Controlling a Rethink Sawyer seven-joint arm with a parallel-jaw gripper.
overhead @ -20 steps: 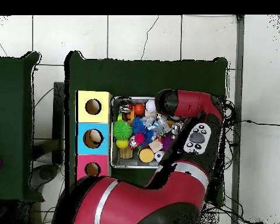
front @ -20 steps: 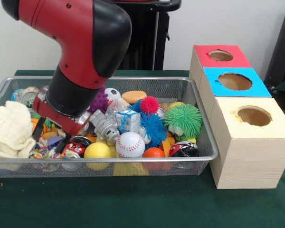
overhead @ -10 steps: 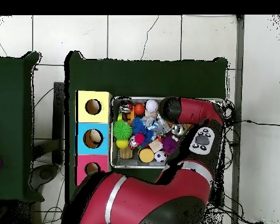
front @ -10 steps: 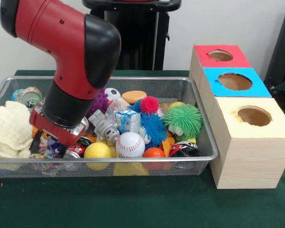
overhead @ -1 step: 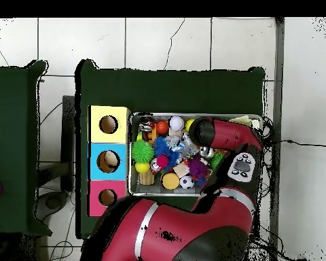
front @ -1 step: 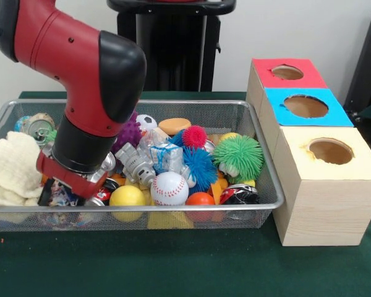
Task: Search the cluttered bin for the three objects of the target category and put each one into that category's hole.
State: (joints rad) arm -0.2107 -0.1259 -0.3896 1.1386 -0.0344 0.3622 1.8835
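- Dark green cloth covers the worktop (front @ -1 step: 173,266), and a white wall stands behind it.
- At the left end of the silver wire-mesh bin (front @ -1 step: 260,154) lies a cream folded cloth (front @ -1 step: 12,167); behind it a dented metal can (front @ -1 step: 37,125) rests against the far mesh wall.
- Just right of the cloth, the red and black robot arm (front @ -1 step: 80,68) reaches down into the bin. Its gripper (front @ -1 step: 65,192) is low among the clutter at the front left, and the fingers are open, but their tips are hidden among the toys, so I cannot tell if they grip something.
- Beside the wrist are a yellow smooth ball (front @ -1 step: 127,196) and a white baseball with red stitches (front @ -1 step: 169,188), both near the front wall; an orange ball (front @ -1 step: 200,199) is just right of them.
- Further back are a purple knobbly ball (front @ -1 step: 130,132), a small black and white soccer ball (front @ -1 step: 146,121) and a grey toy robot (front @ -1 step: 135,163).
- In the middle are a red spiky ball (front @ -1 step: 195,136) and a blue spiky ball (front @ -1 step: 201,167); right of them sits a green fuzzy ball (front @ -1 step: 238,154).
- Right of the bin, touching each other in a row, stand three wooden boxes with a round hole on top: the red-topped box (front @ -1 step: 287,73) at the back, the blue-topped box (front @ -1 step: 305,106) in the middle, the yellow-topped box (front @ -1 step: 329,153) in front.
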